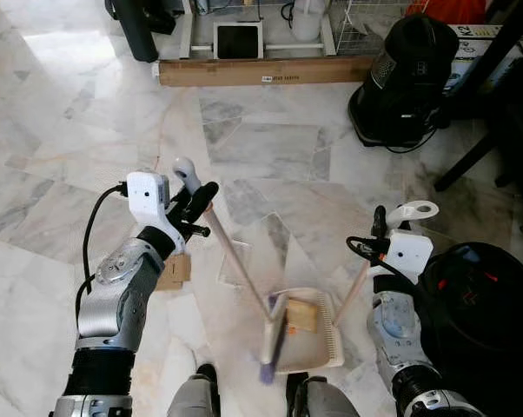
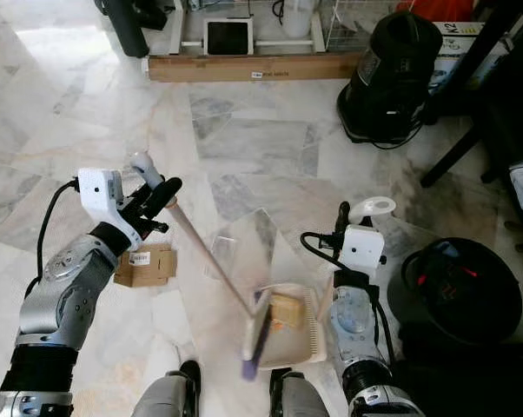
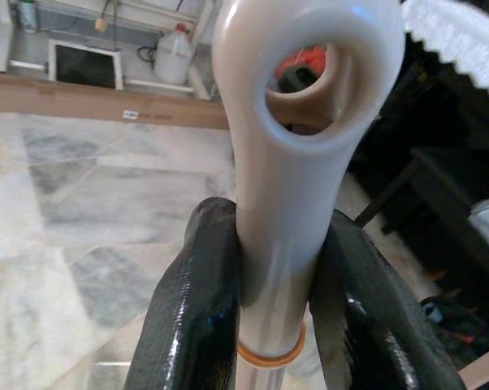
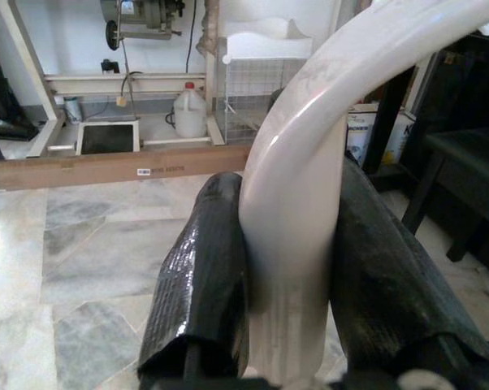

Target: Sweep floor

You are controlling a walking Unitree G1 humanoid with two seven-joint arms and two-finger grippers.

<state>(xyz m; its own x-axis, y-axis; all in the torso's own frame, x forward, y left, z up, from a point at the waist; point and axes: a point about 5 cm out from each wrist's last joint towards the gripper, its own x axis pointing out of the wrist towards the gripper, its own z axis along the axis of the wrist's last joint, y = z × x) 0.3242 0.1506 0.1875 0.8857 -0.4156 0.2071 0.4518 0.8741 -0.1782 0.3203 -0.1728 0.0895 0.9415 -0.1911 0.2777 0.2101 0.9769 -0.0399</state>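
Marble floor (image 1: 88,113), pale and veined, spans the scene, with a black vacuum cleaner (image 1: 409,78) standing at the far right and a long cardboard box (image 1: 261,71) lying against the far wall. Near the robot's feet lies the dustpan (image 1: 318,334), cream-coloured, its long handle rising to the right; a tan piece of debris (image 1: 301,314) rests on its tray. The broom (image 1: 235,256) slants from upper left down to its bristle head (image 1: 273,340), which touches the dustpan's left edge. A small flattened cardboard piece (image 2: 144,264) lies on the floor just beside the left arm. The left gripper (image 3: 273,309) is pinched on the broom's looped top end, one black finger on either side of the pale plastic just below the hanging hole. The right gripper (image 4: 289,292) is likewise pinched on the curved top loop of the dustpan handle. Judged from its thin shaft and plastic parts, the broom is light and stiff along its length, with soft, yielding bristles; the glossy handle looks slippery, so a grip below the flared loop, as here, should resist sliding. The dustpan appears light and easily tipped, so holding its handle steady matters while debris is pushed in.
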